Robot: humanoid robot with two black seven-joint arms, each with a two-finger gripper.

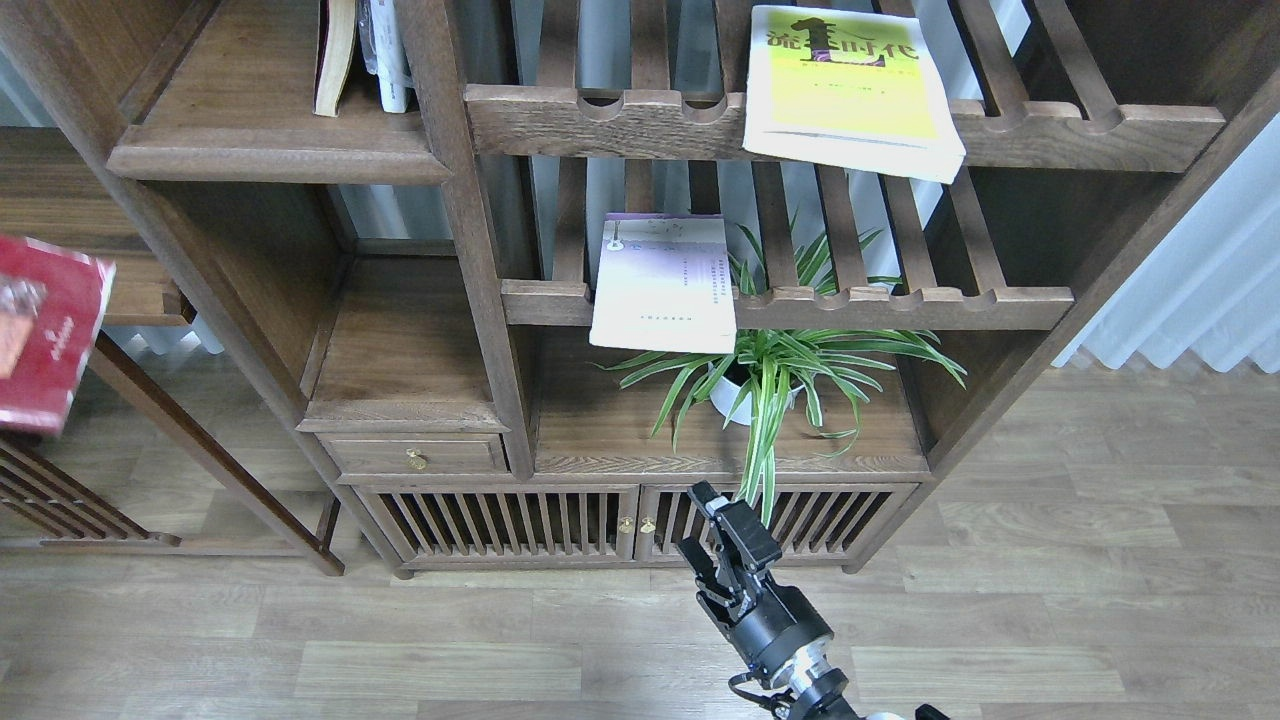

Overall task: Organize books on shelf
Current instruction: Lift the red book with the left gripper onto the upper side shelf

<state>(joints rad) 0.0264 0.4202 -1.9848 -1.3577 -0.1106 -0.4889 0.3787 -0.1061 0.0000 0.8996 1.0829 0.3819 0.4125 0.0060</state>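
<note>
The dark red book (pixel 45 335) hangs in the air at the left edge, tilted and mostly cut off; what holds it is out of view, and so is my left gripper. The yellow-green book (pixel 850 90) lies flat on the upper slatted rack. The pale lavender book (pixel 665 285) lies on the lower slatted rack and overhangs its front rail. The solid shelf board (pixel 270 160) with the moulded front edge is at the upper left, with a few books standing at its right end. My right gripper (pixel 715 540) is open and empty, low in front of the cabinet doors.
A potted spider plant (pixel 770 370) stands on the cabinet top under the lavender book. A lower solid ledge (pixel 400 410) sits above a small drawer (pixel 415 458). A side table (pixel 80 290) stands at the left. Wooden floor lies in front.
</note>
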